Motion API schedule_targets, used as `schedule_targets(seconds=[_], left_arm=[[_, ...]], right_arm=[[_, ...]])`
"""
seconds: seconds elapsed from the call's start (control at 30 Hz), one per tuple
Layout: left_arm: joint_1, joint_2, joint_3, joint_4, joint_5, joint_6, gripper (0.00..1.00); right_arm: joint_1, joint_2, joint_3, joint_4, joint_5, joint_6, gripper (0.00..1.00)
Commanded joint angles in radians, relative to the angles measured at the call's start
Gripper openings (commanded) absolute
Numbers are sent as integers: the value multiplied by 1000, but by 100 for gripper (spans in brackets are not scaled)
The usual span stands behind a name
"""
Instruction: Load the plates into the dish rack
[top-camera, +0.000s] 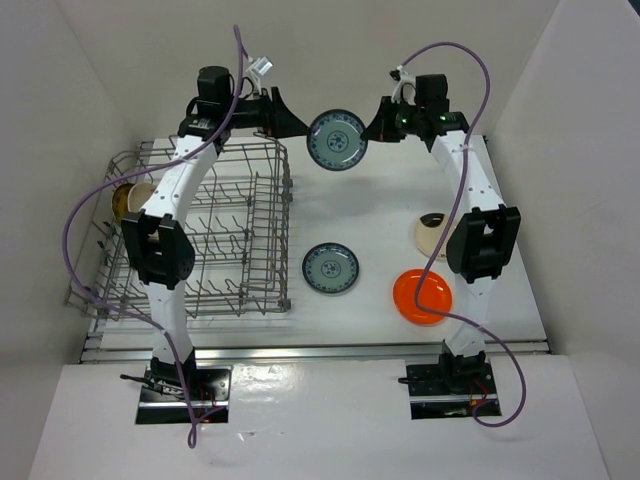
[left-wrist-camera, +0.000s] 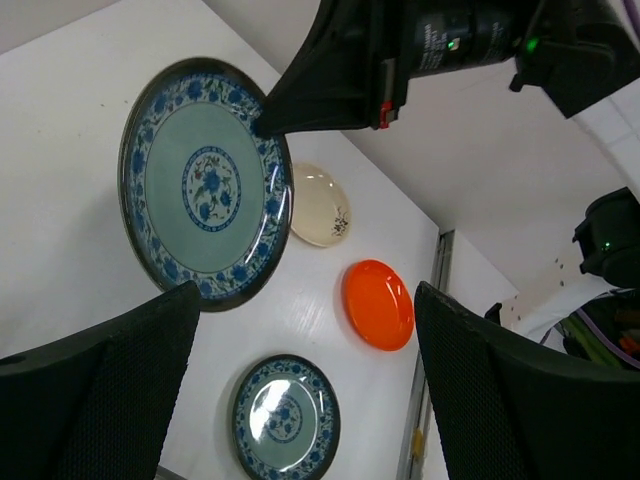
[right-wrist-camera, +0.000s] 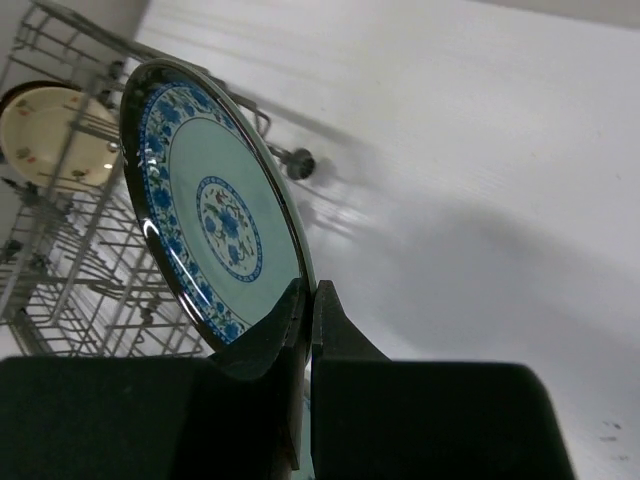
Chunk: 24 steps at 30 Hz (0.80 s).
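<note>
My right gripper (top-camera: 372, 128) is shut on the rim of a blue-green patterned plate (top-camera: 337, 140) and holds it on edge in the air at the far middle of the table; the right wrist view shows this grip (right-wrist-camera: 308, 300) on the plate (right-wrist-camera: 210, 230). My left gripper (top-camera: 298, 125) is open just left of that plate, not touching it. In the left wrist view the held plate (left-wrist-camera: 205, 180) lies beyond my open fingers (left-wrist-camera: 100, 400). The grey wire dish rack (top-camera: 250, 215) stands at the left. A cream plate (right-wrist-camera: 55, 135) stands upright in it.
On the table lie a second blue-green plate (top-camera: 330, 268), an orange plate (top-camera: 422, 296) and a cream plate (top-camera: 432, 235) partly hidden by the right arm. All three show in the left wrist view: blue-green (left-wrist-camera: 285, 418), orange (left-wrist-camera: 380, 303), cream (left-wrist-camera: 320, 205). White walls close in the sides and back.
</note>
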Motion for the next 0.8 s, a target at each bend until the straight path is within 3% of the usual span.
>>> schedule_targets(seconds=[0.0, 0.17, 0.43, 0.57, 0.7, 0.77], left_arm=[[-4, 10, 39, 21, -3, 53, 93], [-13, 10, 30, -39, -91, 111, 93], [-13, 19, 21, -28, -88, 121, 91], [-13, 42, 21, -19, -70, 98, 81], [-13, 42, 12, -36, -82, 128, 58], [-13, 42, 12, -66, -118, 150, 54]], right_arm=[[18, -49, 110, 99, -77, 14, 0], [27, -49, 120, 121, -134, 14, 0], [38, -58, 120, 112, -167, 14, 0], [56, -67, 120, 133, -167, 14, 0], [66, -67, 129, 133, -186, 14, 0], [66, -67, 129, 133, -195, 24, 0]])
